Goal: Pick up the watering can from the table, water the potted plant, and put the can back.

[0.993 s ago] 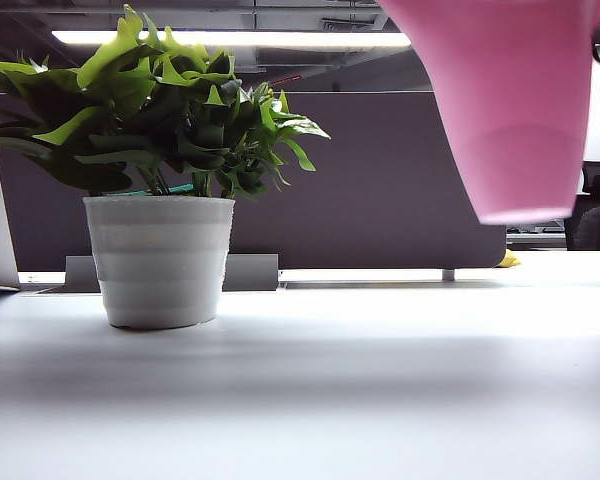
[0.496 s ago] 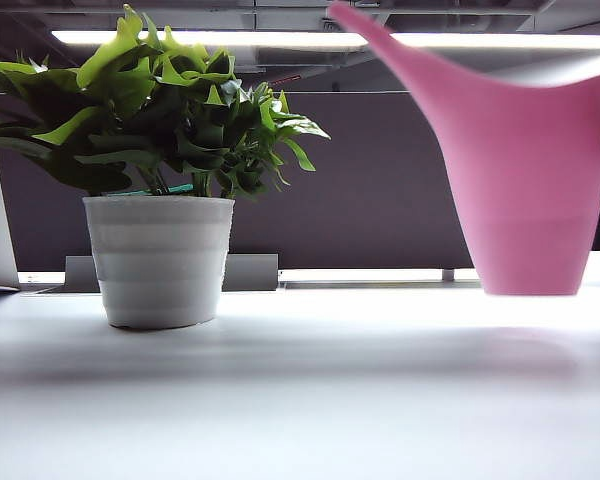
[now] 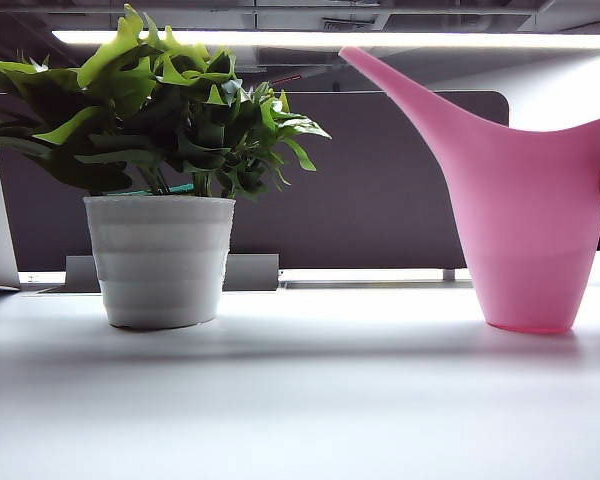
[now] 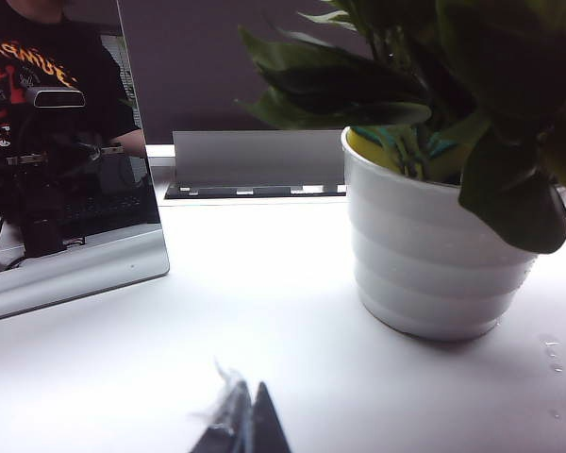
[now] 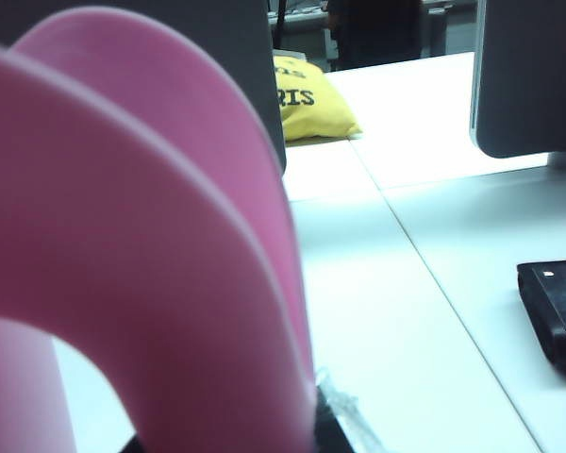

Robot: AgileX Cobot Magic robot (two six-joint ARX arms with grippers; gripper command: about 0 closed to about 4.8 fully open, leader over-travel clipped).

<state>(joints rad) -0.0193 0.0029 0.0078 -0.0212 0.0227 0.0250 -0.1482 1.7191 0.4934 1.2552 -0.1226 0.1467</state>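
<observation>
From my exterior view the pink watering can [image 3: 525, 230] stands upright on the tabletop [image 3: 300, 400], its base flat on the surface and its long spout slanting up toward the potted plant [image 3: 160, 180], which sits well apart from it. The spout tip stops short of the leaves, with open space between them.

My right tool [image 5: 311, 429] is at the can's handle: in the right wrist view the pink loop of the handle fills the foreground and the tool's tip shows just under it, touching the plastic. I read that tool as clamped on the watering can's handle. Beyond the right tool I see a yellow bag [image 5: 307, 99] far off and a black case [image 5: 557, 311] lying off to one side on the tabletop.

My left tool [image 4: 243, 425] has its two fingertips pressed together, closed on nothing, low over the tabletop. The plant's ribbed white pot stands ahead of that tool and off to one side, apart from it. A dark panel [image 4: 66, 160] leans nearby on the other side.
</observation>
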